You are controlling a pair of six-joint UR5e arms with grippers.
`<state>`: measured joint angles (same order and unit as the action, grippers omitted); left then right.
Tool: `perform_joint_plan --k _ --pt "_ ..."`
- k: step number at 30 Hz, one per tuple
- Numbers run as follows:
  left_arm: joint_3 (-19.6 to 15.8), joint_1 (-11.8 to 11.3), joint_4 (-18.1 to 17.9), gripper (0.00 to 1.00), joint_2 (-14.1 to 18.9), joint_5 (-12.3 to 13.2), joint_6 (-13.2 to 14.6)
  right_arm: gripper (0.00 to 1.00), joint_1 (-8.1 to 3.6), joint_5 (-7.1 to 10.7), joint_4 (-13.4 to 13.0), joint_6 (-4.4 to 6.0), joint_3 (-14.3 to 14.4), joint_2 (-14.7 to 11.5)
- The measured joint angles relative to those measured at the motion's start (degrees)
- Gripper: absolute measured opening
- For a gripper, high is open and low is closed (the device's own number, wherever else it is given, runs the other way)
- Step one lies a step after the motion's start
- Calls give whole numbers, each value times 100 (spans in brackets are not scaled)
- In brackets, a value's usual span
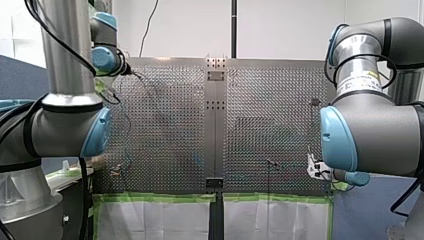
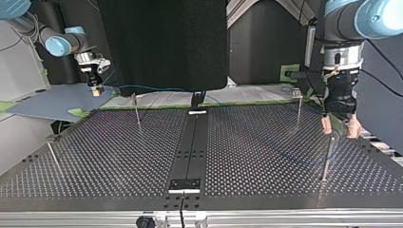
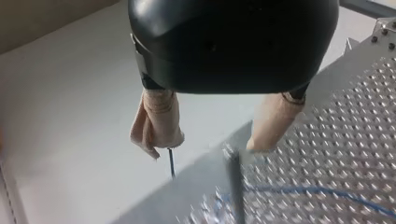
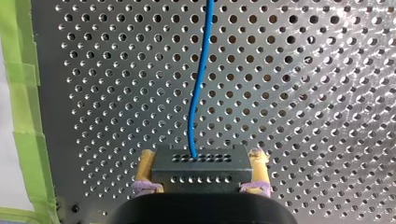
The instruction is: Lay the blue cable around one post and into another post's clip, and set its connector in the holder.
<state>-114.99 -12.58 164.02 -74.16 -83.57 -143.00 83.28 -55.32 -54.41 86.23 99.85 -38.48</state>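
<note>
**Blue cable: handling and grip points**

Blue cable (image 4: 198,79) is thin and light. It looks limp along its run, so it will likely sag, follow any pull, and slip off a post if left slack. The connector (image 4: 198,168) is a dark, rigid block with flat sides and is the soundest place to hold.

My right gripper (image 4: 201,161) is closed on those sides with its yellow pads (image 4: 147,163), over the table (image 4: 303,93). The cable leaves the block's face and runs ahead across the perforations.

My left gripper (image 3: 210,144) stands wide open at the table edge, its beige pads (image 3: 159,126) holding nothing. A post (image 3: 236,186) rises just beside one pad, and a stretch of cable lies on the table beyond it.

For routing, grip the cable near the post, lightly, to avoid kinking.
</note>
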Motion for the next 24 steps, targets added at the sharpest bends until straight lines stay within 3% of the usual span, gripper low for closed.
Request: perform_joint_plan --k 10,17,24 --pt "510 4 536 100 445 -411 535 0 23 19 -28 41 -1 0" --pt "869 141 895 100 199 -769 895 0 44 20 -45 52 -2 0" --pt "1285 535 1308 100 -189 -1185 1310 0 64 21 -45 53 -2 0"
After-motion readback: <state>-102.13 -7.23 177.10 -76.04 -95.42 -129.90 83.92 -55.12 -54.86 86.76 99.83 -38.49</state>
